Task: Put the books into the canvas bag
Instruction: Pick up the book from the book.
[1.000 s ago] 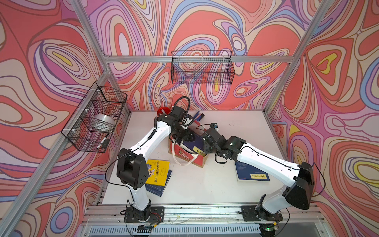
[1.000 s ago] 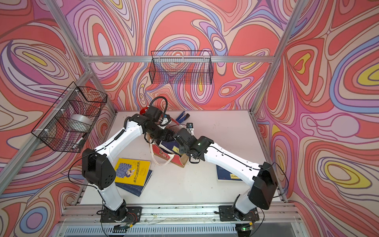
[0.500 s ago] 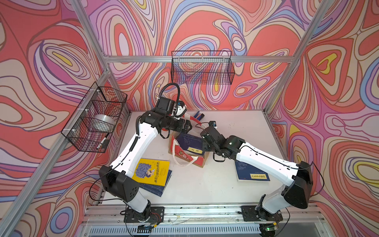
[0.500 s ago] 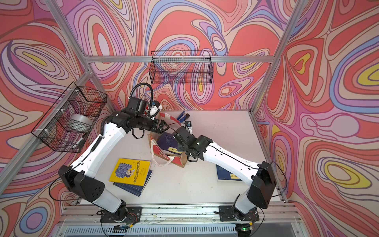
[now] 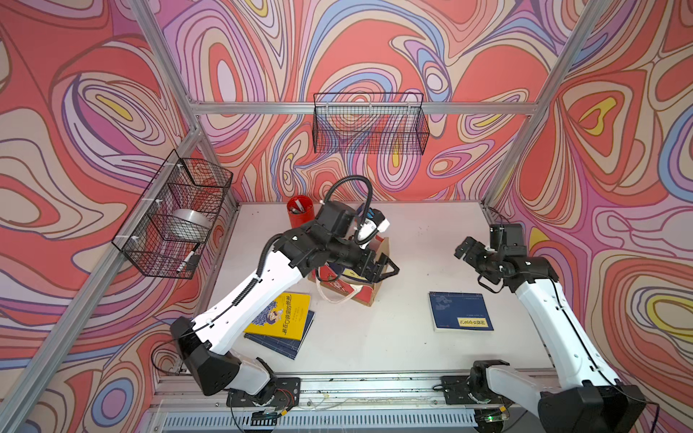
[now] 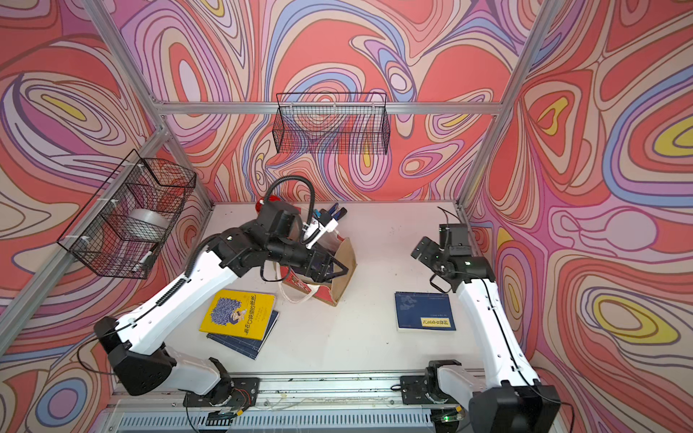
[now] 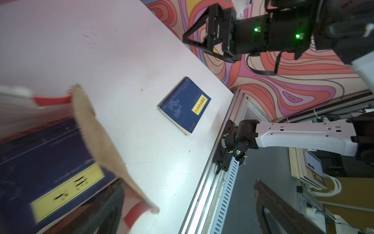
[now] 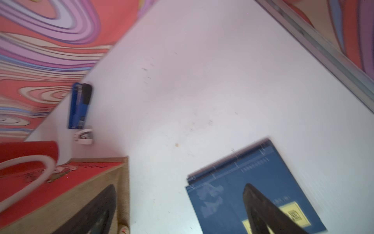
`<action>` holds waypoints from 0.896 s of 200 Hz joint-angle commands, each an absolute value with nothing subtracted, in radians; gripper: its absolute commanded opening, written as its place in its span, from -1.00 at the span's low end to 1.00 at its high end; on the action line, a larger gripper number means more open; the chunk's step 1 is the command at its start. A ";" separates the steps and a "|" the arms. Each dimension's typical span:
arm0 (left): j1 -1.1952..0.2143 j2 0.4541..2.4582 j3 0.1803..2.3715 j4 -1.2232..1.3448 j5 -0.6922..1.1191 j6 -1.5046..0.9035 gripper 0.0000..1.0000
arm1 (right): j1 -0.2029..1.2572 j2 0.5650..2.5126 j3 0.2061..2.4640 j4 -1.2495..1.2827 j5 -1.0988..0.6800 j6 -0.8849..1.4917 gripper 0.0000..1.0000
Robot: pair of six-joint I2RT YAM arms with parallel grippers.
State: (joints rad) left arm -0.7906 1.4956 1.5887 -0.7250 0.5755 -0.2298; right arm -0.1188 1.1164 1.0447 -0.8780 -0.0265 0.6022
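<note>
The canvas bag stands mid-table, tan with a red front, partly under my left arm. My left gripper hovers open over the bag's mouth, holding nothing. In the left wrist view a navy book with a yellow label lies inside the bag, behind its tan rim. My right gripper is open and empty, raised near the right wall. Below it another navy book lies flat on the table, also in the right wrist view as the navy book. At front left a yellow book rests on a navy book.
A red pen cup stands at the back, behind the bag. A blue stapler lies near the back wall. Wire baskets hang on the back wall and the left wall, the left one holding a tape roll.
My right gripper opened and pulled away from the bag to the right wall. My left gripper opened fully, swung back behind the bag, then came over its mouth.
</note>
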 commanded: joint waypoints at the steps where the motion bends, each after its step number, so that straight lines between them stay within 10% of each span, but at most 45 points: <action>1: -0.888 1.568 1.569 -0.531 0.612 -0.338 1.00 | -0.332 1.103 0.932 -0.974 -0.234 0.531 0.97; 101: -1.017 2.021 1.637 -0.339 0.518 -0.529 1.00 | -0.695 1.250 0.701 -0.643 -0.510 0.597 0.97; 179: -1.017 2.167 1.733 -0.358 0.538 -0.568 1.00 | -0.695 1.249 0.677 -0.662 -0.190 0.581 0.97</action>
